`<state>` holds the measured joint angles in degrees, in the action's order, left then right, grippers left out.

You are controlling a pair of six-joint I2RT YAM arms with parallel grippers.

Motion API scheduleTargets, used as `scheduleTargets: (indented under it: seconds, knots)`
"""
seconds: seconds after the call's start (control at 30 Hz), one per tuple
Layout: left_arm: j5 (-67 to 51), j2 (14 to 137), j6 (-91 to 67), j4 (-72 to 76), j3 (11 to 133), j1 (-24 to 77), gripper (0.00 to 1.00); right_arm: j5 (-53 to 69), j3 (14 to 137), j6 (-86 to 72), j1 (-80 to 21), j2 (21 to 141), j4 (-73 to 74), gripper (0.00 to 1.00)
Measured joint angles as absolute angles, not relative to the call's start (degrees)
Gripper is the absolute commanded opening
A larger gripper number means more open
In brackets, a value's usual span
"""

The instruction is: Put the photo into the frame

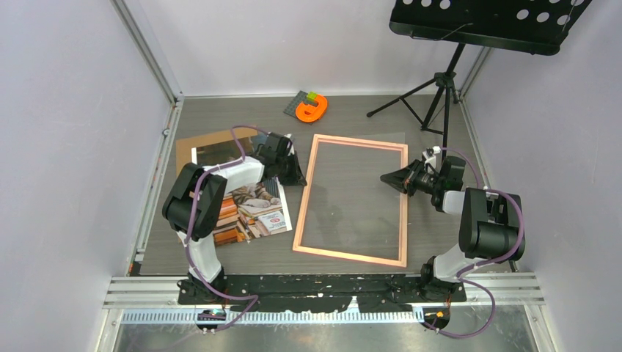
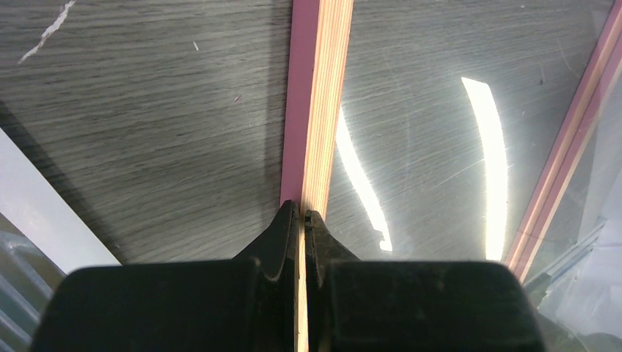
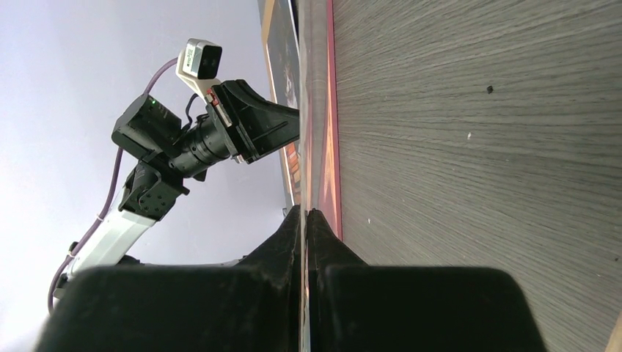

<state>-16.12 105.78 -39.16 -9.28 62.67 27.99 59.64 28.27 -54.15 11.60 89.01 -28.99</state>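
Frame lies mid-tabletop; my left hand is clamped on its left rail near the middle; my right hand is pinched tight on its raised clear pane, a thin edge running between the fingers; photo sits outside the frame, just beside that left rail, partly on the brown backing board.

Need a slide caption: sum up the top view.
Left jaws at the left rail of the pink frame, right jaws gripping its pane, both shut; cat photo alongside, partly under left arm.
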Motion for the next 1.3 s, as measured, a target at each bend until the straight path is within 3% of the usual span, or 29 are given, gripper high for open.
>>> scheduleTargets:
  seconds: [1.3]
  knots:
    - [-14.96,105.56,-41.41,-8.62,62.19,28.56,0.0,60.77,30.63,-53.08,12.62,94.15,-28.93,0.06]
